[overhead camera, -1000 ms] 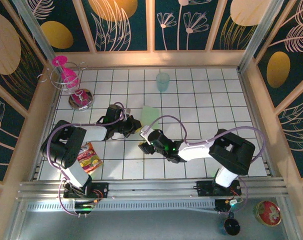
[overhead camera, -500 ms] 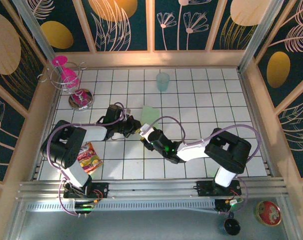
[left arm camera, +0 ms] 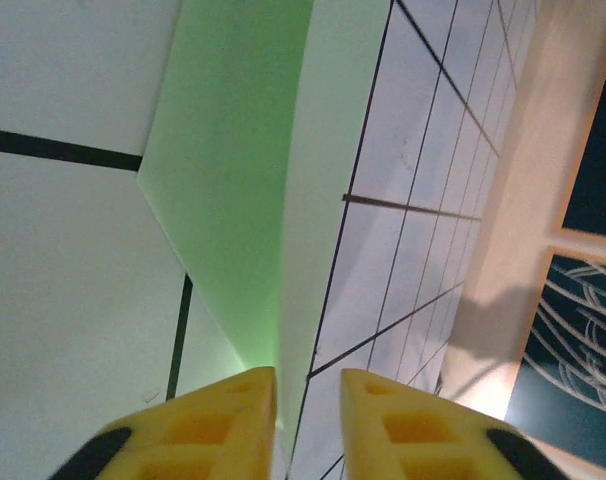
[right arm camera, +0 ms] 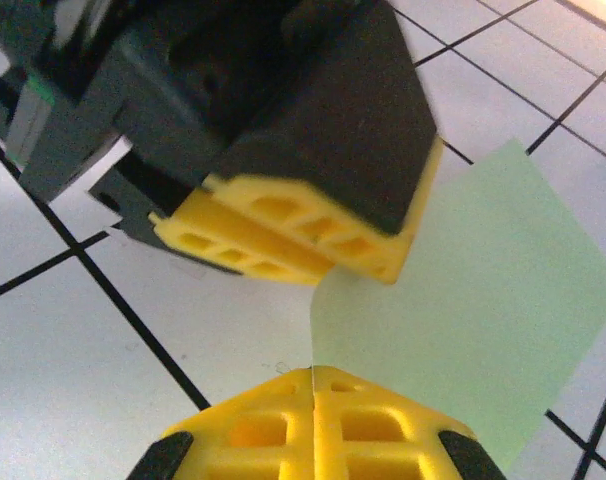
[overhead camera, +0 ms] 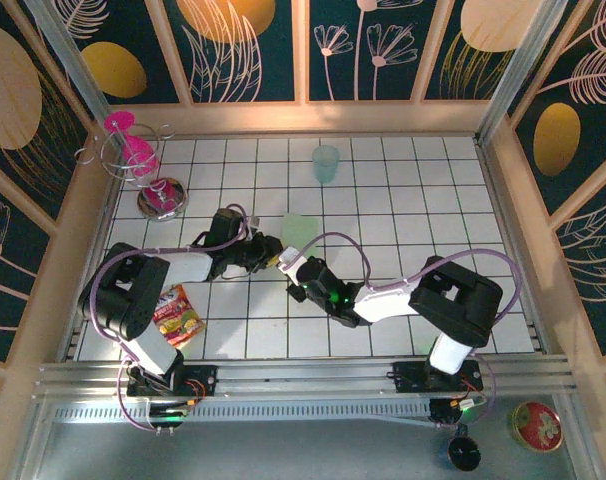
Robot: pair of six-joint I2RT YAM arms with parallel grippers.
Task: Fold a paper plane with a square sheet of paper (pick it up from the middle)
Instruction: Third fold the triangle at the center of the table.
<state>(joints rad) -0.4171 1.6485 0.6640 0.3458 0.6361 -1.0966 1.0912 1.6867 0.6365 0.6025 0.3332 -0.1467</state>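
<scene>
The right end effector (right arm camera: 313, 380) has its yellow fingers pressed together, pinching the near edge of the sheet of paper (right arm camera: 483, 320). The left end effector (left arm camera: 308, 385) stands slightly apart, and the sheet's raised fold runs between its fingers. The sheet is light green, thin and partly folded, lying mid-way across the tiled bench (overhead camera: 423, 220). A translucent teal cup (overhead camera: 326, 162) stands upright well beyond it; I cannot tell its contents. A round metal dish (overhead camera: 163, 197) at the left holds something pink.
</scene>
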